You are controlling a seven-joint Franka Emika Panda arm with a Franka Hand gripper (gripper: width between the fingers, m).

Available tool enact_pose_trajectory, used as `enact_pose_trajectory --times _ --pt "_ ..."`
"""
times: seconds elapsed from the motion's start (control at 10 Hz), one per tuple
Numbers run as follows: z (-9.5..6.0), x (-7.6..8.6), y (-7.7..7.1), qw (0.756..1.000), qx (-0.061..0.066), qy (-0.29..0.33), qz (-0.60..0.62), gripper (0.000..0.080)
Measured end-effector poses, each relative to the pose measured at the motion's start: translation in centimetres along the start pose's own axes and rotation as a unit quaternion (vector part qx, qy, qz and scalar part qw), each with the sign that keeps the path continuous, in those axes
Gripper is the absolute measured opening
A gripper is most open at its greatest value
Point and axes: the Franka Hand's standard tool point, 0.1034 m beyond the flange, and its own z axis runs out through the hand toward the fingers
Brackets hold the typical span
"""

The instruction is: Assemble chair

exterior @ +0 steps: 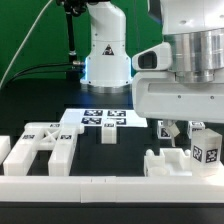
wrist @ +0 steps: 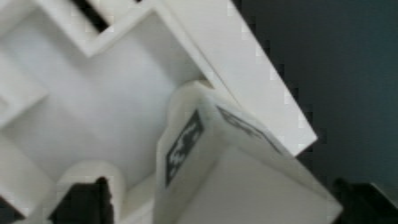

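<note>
Gripper jaws stand wide apart, straddling a tagged white block. A gap shows beside one finger; the block is not clamped.

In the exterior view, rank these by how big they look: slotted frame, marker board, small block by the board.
Largest: slotted frame.
Then: marker board, flat and farther back, so foreshortened.
Smallest: small block.

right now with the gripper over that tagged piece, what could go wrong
1. The tagged piece looks askew between the open gripper fingers, so closing may grab it crooked or tip it.
2. The white part lies right against it, so a finger could snag there.
3. The tagged cube stands close by and could get knocked.
</note>
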Motion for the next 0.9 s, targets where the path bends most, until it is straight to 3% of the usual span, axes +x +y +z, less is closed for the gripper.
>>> enact_pose_trajectory --times 0.3,0.4,0.5,0.6,0.7,0.8,0.9 --pt "0.2 0.1 0.2 0.996 -0.004 0.002 -0.094 0.0648" --pt "0.4 -0.1 -0.3 0.983 -0.014 0.018 -0.184 0.0649" --pt "0.5 -0.3 -0.7 0.945 -0.028 0.027 -0.325 0.0649" --pt "0.8 -0.2 -0.7 0.929 -0.030 0.028 -0.369 0.0649" --pt "0.8 -0.2 -0.7 0.939 -0.029 0.028 -0.341 0.0649" --pt "0.8 -0.2 -0.7 0.941 -0.029 0.028 -0.337 0.0555" --pt "0.8 -0.2 -0.7 0.946 -0.028 0.028 -0.322 0.0365"
